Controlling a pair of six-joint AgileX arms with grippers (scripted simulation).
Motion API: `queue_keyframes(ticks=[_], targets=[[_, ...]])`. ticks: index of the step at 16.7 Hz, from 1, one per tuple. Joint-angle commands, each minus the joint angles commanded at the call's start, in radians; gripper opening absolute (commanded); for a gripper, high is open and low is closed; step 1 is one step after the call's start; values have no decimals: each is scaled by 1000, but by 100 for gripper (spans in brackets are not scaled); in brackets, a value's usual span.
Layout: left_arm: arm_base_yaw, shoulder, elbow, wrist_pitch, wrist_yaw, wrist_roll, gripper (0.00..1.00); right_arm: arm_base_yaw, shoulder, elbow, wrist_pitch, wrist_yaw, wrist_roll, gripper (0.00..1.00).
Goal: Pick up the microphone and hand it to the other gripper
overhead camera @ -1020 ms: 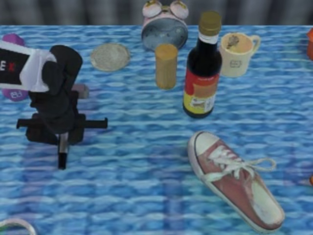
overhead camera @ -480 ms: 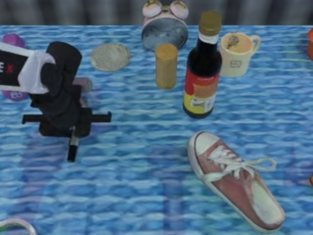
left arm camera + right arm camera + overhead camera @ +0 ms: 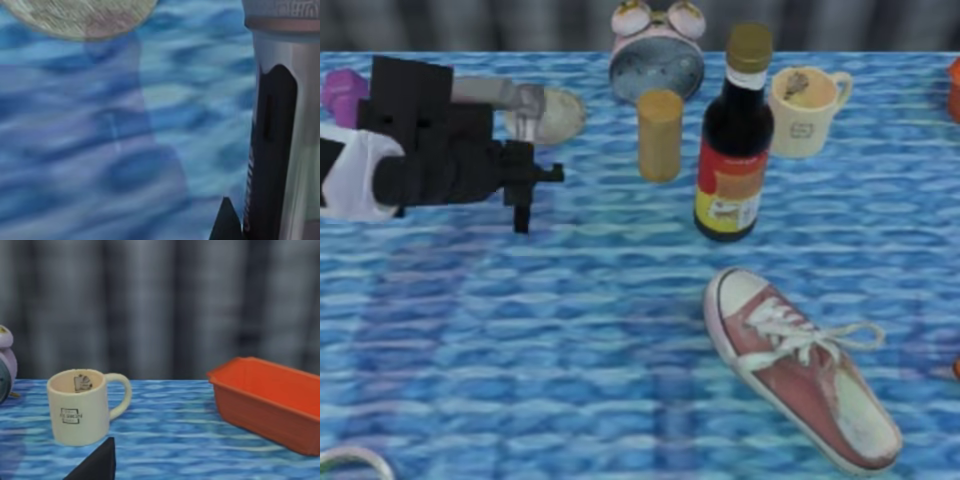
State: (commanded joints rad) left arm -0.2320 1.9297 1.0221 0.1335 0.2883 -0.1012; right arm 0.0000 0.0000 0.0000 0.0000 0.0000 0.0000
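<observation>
The microphone (image 3: 522, 212) is gripped by the left pincer (image 3: 524, 177) at the far left of the counter (image 3: 570, 330). The pincer is clenched on it. In the left wrist view the microphone (image 3: 280, 150) is seen close up, w/ a black pointed pincer tip right beside its handle. It looks to be held up off the counter, not resting on it. This is prob. so it can be carried over and passed across w/o dragging.

The black handle end sticks out toward the near side, so there is a free part for the other pincer to take.

The right pincer (image 3: 96, 464) isn't seen in the top view. Only a dark tip is shown in the right wrist view, so whether it is clenched or released can't be told. It is pointed at the mug (image 3: 79, 407) and the orange tray (image 3: 270, 400), at the far right.

The pick-up looks done; the hand-over is not yet done.

Room to move:
- The round flat disc (image 3: 558, 115) is just beside the left pincer, on its far side.
- The purple dumbbell (image 3: 342, 90) is at the far left edge, behind the arm.
- The cork block (image 3: 660, 135), sauce bottle (image 3: 732, 140) and alarm clock (image 3: 657, 55) are stood in a bunch at the far middle. These could be knocked if the microphone is swung straight right.
- The sneaker (image 3: 800, 365) is lying near right.
- The near-left and middle parts of the counter are open, so a path thru there looks safest for the pass.
</observation>
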Motion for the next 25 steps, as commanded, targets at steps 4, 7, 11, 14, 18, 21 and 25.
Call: queue_keyframes(ticks=[4, 7, 11, 14, 18, 21, 25], targets=[[16, -90, -108, 381, 150, 51, 0, 0, 0, 0, 0, 0, 0, 100], [26, -161, -171, 597, 243, 87, 0, 0, 0, 0, 0, 0, 0, 100], [35, -230, -217, 739, 313, 118, 0, 0, 0, 0, 0, 0, 0, 100], [36, -236, -220, 748, 318, 120, 0, 0, 0, 0, 0, 0, 0, 100], [14, -238, -216, 743, 300, 120, 0, 0, 0, 0, 0, 0, 0, 100], [-75, -272, -216, 729, 205, 116, 0, 0, 0, 0, 0, 0, 0, 100], [-258, -343, -225, 694, 8, 106, 0, 0, 0, 0, 0, 0, 0, 100]])
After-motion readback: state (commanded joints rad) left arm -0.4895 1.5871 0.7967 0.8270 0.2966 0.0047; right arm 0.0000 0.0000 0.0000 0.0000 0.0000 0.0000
